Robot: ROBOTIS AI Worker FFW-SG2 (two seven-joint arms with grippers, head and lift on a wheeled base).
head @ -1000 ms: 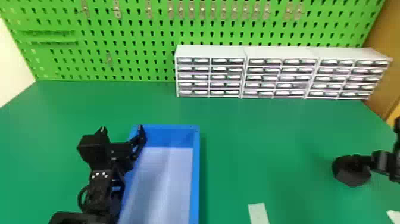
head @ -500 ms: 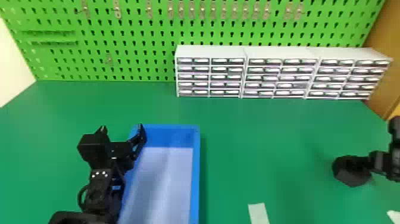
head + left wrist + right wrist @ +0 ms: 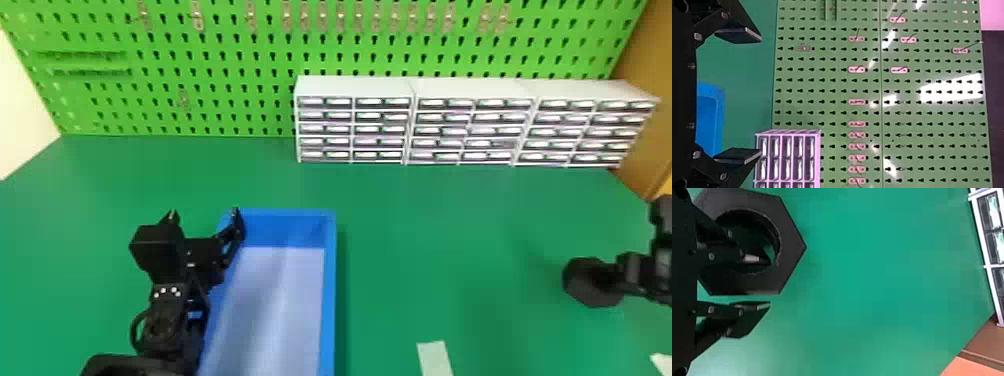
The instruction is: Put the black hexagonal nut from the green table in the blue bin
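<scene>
The black hexagonal nut (image 3: pixel 592 295) lies at the right of the green table (image 3: pixel 450 225). My right gripper (image 3: pixel 620 275) reaches it from the right edge. In the right wrist view, my right gripper (image 3: pixel 766 282) straddles one side of the nut (image 3: pixel 789 246): one finger is at its hole, the other outside, with a narrow gap between that outer finger and the nut. The blue bin (image 3: pixel 330 300) stands left of centre. My left gripper (image 3: pixel 205 215) is parked at its left wall, open. In the left wrist view, nothing is between the left gripper's (image 3: pixel 760 96) fingers.
White drawer cabinets (image 3: pixel 355 87) line the back of the table before a green pegboard (image 3: pixel 225 100). A pale strip (image 3: pixel 435 357) lies at the front, between bin and nut. A brown side panel (image 3: pixel 645 130) borders the right rear.
The right arm has shifted slightly left, toward the nut. The left arm and the bin have kept their places, and the nut shows no clear movement.
</scene>
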